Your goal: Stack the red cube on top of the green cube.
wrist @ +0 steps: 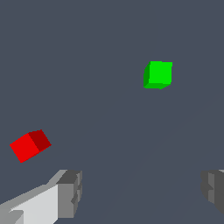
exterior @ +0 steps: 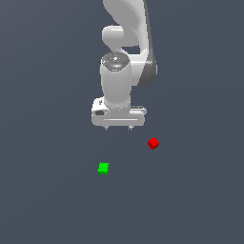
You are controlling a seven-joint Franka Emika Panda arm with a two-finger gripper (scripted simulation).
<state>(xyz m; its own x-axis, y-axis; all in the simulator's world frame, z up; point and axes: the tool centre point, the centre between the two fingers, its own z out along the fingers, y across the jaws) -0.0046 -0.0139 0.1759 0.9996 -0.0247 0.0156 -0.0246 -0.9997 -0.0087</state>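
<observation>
exterior view: high, steeply downward, set back; takes in the arm, the end effector (exterior: 118, 127) and the grey worktop (exterior: 43, 190).
wrist view: mounted on the wrist, close above the worktop (wrist: 105, 35), its fingertips (wrist: 70, 192) at the frame's edge.
shared: red cube (exterior: 153, 143) (wrist: 29, 145), green cube (exterior: 103, 167) (wrist: 158, 74), worktop between them.

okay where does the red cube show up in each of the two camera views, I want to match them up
Exterior view: the red cube sits on the floor toward the exterior view's right, just below the gripper.
Wrist view: the red cube lies near the picture's edge, outside the open jaws, close to one finger.
Shared landmark: the green cube, apart from the red one in both views.
</observation>
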